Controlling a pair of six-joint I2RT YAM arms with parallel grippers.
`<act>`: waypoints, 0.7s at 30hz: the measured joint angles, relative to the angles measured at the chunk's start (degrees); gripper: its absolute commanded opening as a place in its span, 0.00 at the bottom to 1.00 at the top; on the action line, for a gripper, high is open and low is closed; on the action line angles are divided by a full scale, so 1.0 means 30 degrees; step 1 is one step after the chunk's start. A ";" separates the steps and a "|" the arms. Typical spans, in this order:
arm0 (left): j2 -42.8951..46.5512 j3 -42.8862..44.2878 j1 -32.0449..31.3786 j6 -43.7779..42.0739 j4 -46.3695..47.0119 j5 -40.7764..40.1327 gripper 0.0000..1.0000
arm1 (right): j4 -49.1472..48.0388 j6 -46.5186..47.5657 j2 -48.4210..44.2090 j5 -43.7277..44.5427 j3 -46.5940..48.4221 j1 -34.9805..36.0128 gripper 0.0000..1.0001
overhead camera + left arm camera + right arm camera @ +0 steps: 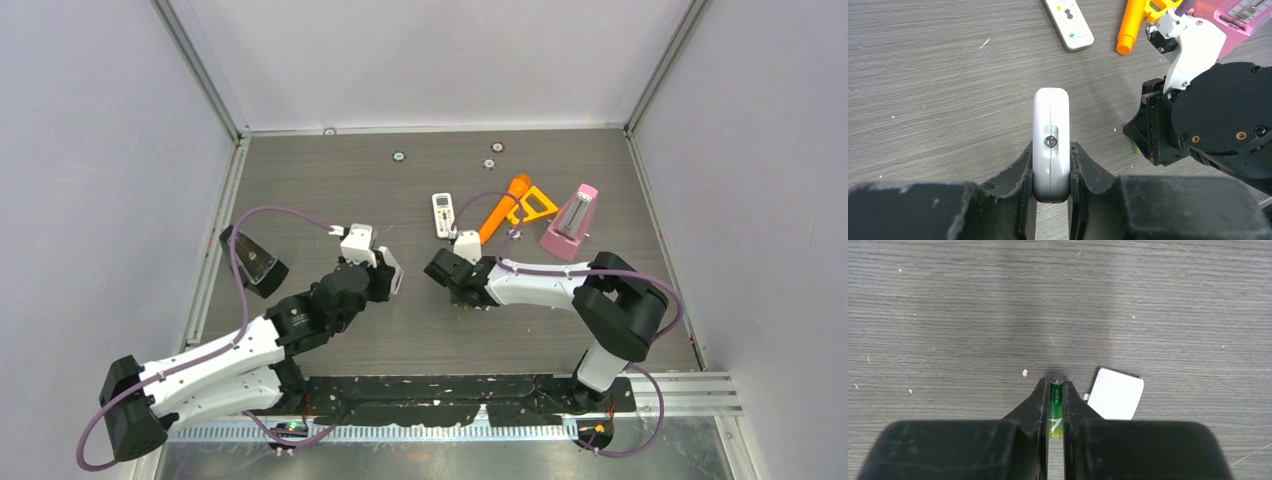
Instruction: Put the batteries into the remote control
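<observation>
My left fingers (pixel 1052 150) are clamped on the white remote (pixel 1050 115); I hold it by its broad faces, up off the surface (pixel 330 190), with one end pointing away from me; from the top I see it just left of my right arm.

My right fingers (pixel 1056 385) are down low at the surface; they are closed on the green battery (pixel 1056 410), one finger pressed on each side of it; I cannot tell if the battery is lifted yet or is touching the wood.

Just beside the battery lies a small white flat piece (pixel 1115 400); I think it may be the lid from the back of the remote, but I cannot be sure.

Another remote (pixel 443 213) lies farther back on the surface, near an orange toy (pixel 508 208); nobody is touching it.

So here is how far I am, I think; the remote is picked up and ready, and one battery is caught; that is the early part. I cannot see the hole for the batteries from here, so I cannot tell if any battery is in; I see no other batteries in these views.

What is left is most of the job; I must lift the green battery, bring it over to the remote, and push it into its place; then I must find the others and do the same.
</observation>
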State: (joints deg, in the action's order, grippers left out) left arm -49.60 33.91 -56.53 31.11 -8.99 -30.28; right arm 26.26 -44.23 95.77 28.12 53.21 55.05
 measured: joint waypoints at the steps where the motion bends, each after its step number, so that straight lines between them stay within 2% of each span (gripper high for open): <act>1: 0.0073 -0.0036 0.0000 0.0007 0.0007 0.0051 0.00 | -0.0138 0.0029 -0.0029 -0.0044 -0.0051 -0.0058 0.06; 8: 0.1311 -0.0517 0.0226 0.0882 0.0321 0.0568 0.00 | -0.0401 -0.0095 -0.1260 -0.0189 -0.0918 -0.0160 0.05; 11: 0.2594 -0.1399 0.0816 0.2375 0.1195 0.1472 0.00 | -0.0146 -0.0466 -0.3861 -0.0153 -0.1413 -0.0160 0.06; 17: 0.5574 -0.3912 0.2419 0.5989 0.4306 0.3337 0.00 | -0.0729 -0.0911 -1.1154 0.0925 -0.0962 0.0102 0.05; 21: 0.6433 -0.4524 0.2951 0.7956 0.6142 0.4408 0.00 | -0.2251 -0.0823 -1.3172 0.1530 -0.0546 0.0459 0.05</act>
State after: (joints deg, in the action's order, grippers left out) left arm -30.30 20.34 -47.68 54.98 9.43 -17.06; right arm 19.51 -46.70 56.25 32.71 51.57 56.42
